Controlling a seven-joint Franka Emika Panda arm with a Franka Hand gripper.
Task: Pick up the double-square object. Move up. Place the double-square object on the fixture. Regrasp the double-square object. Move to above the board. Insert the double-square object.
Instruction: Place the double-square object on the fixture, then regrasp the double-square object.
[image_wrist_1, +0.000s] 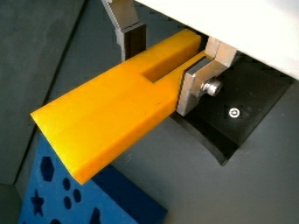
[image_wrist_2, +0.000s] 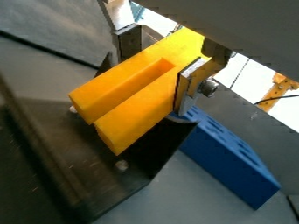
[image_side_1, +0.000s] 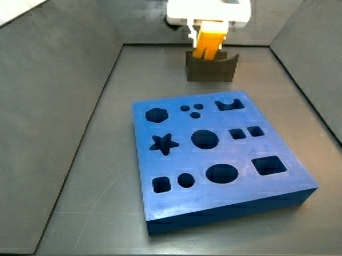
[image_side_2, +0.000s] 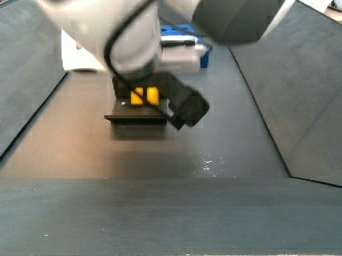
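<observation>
The gripper (image_wrist_1: 163, 61) sits low over the fixture (image_side_1: 210, 67) at the far end of the table, its silver fingers (image_wrist_1: 194, 84) clamped on the yellow double-square object (image_wrist_1: 111, 109). In both wrist views the block juts out from between the plates, its slot between the two prongs visible near the grip (image_wrist_2: 135, 87). In a side view the block (image_side_1: 207, 42) hangs from the gripper (image_side_1: 207, 30) into the fixture's notch; whether it touches the notch floor I cannot tell. In a side view the arm hides most of it, only a yellow patch (image_side_2: 143, 96) showing above the fixture (image_side_2: 136, 115). The blue board (image_side_1: 221, 160) lies nearer, its cut-outs all empty, apart from the fixture.
</observation>
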